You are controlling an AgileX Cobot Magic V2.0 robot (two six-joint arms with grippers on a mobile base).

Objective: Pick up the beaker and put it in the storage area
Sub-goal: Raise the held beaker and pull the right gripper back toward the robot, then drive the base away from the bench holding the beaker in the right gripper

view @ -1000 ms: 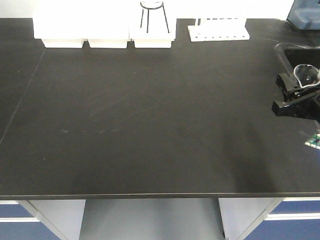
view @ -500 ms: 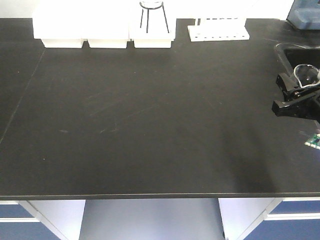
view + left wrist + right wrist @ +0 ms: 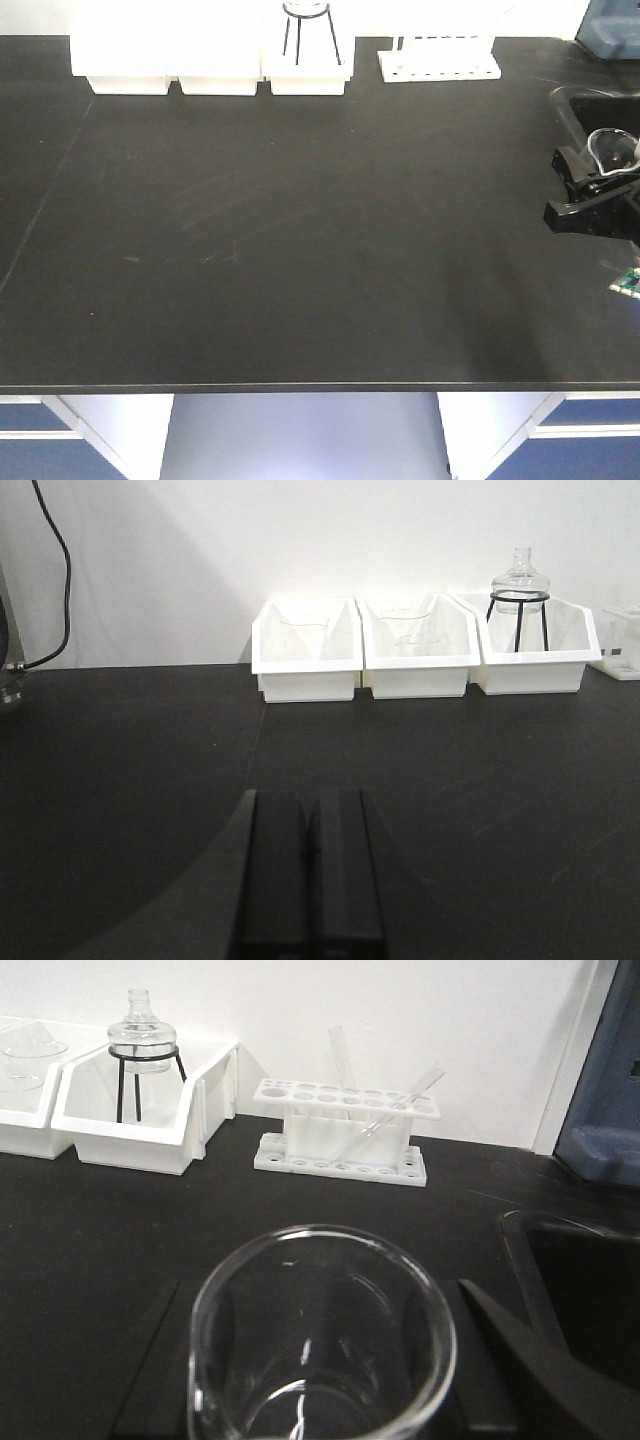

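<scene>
The beaker [image 3: 612, 148] is a small clear glass cylinder held in my right gripper [image 3: 598, 185] at the right edge of the front view, above the black benchtop [image 3: 300, 230] and next to the sink. In the right wrist view the beaker [image 3: 320, 1340] fills the lower middle, its open rim facing the camera, with the black fingers [image 3: 150, 1360] close on both sides. My left gripper [image 3: 310, 800] is shut and empty, well above the same benchtop. It does not show in the front view. The storage area is out of view.
Three white bins [image 3: 210, 75] stand along the back edge, one holding a wire-framed glass vessel [image 3: 305, 30]. A white test tube rack [image 3: 438, 62] stands to their right. A sink [image 3: 595, 105] opens at the far right, with a blue container [image 3: 610, 30] behind it.
The front view has shifted slightly, so the bins and rack sit a little further right in the frame. The right gripper with the beaker keeps its place in the frame.
</scene>
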